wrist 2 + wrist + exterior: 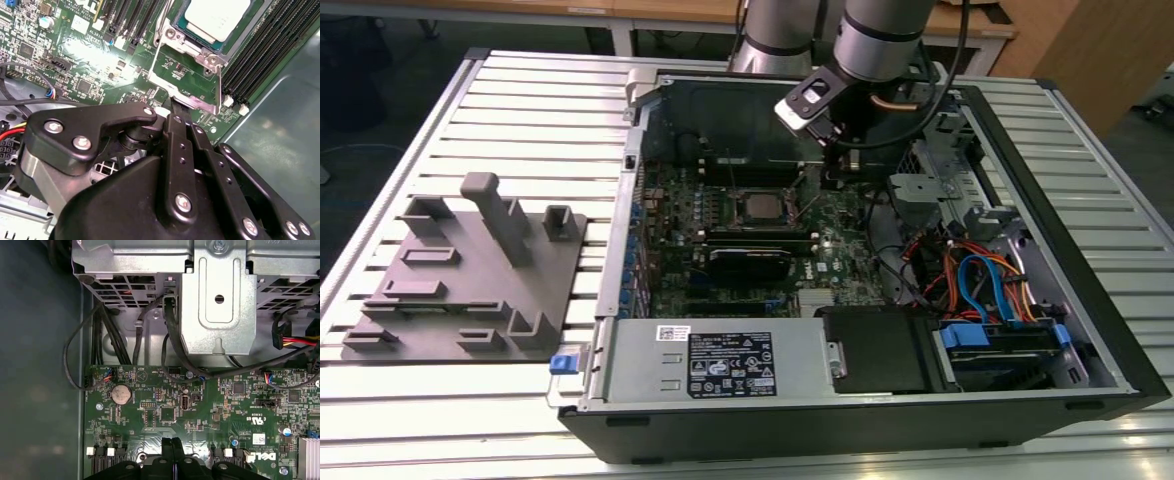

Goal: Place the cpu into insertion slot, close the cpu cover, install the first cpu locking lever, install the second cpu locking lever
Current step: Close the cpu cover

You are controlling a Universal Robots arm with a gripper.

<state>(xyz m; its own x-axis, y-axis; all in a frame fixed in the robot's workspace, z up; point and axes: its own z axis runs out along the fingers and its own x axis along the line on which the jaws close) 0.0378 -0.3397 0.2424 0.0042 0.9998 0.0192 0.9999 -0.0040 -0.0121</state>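
**Gripper [172,107] at the open cpu cover [197,104], chip already seated**

The cpu [217,17] is seen lying in the insertion slot [732,208], silver top up, on the green motherboard [200,405]. In the exterior view it sits just toward 12 o'clock of the frame's centre. The first step is therefore judged done.

The cover, a thin silvery frame, is swung open away from the chip. Bare green board is visible through its cut-out. Closing the cover is judged to be the step in hand.

The fingers [167,450] are drawn together, with no more than a seam between them in the first wrist view. In the second wrist view their tips are set against the cover's free edge. Whether that lip is pinched or merely pressed cannot be told.

The step calls for the frame to be swung over on its hinge until it lies flat on the chip. The tips must be kept on the thin lip, and the chip left undisturbed in its socket.

The arm [881,40] is seen reaching in from 12 o'clock in the exterior view, over the far wall of the open computer case [1107,330]. It is bent downward so that the gripper is pointed at the board, at roughly 2 o'clock of the cpu.
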